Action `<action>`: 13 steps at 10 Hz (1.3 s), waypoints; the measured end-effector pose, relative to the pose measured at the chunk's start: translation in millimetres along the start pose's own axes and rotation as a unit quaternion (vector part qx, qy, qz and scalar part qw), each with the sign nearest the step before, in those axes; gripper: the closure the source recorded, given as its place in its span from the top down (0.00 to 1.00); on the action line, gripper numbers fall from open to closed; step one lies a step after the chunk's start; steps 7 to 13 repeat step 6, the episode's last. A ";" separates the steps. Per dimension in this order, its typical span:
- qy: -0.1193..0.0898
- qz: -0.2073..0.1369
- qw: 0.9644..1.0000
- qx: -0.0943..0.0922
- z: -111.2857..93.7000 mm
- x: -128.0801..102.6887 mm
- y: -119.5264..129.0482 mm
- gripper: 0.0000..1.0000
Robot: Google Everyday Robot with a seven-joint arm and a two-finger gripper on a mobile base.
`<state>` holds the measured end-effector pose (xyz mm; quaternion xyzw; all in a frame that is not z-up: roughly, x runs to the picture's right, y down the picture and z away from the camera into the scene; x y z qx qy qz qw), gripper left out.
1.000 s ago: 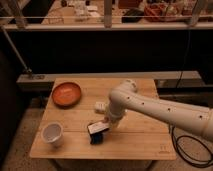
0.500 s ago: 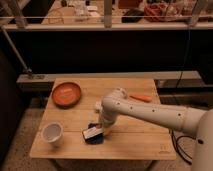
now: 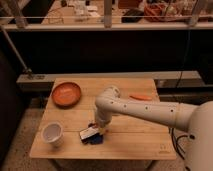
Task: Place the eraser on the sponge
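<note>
Lowered toward lower left, eraser still on the table, apart from the sponge.
Gripper close above, grip unreadable; best centred over the eraser before any closing or release.

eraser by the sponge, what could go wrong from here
1. The eraser still lies on the table, not on the sponge, so it may slide away as the gripper handles it.
2. The end effector is low, right at the eraser; pulling away could drag it or shift the sponge.
3. The white cup stands close by and could get bumped.
</note>
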<state>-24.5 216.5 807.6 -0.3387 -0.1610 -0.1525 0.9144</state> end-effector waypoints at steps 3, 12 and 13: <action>0.014 0.004 1.000 -0.004 -0.5 2.9 0.2 0.80; -0.008 0.009 1.000 0.007 -24.3 7.4 2.3 0.80; -0.008 0.009 1.000 0.007 -24.3 7.4 2.3 0.80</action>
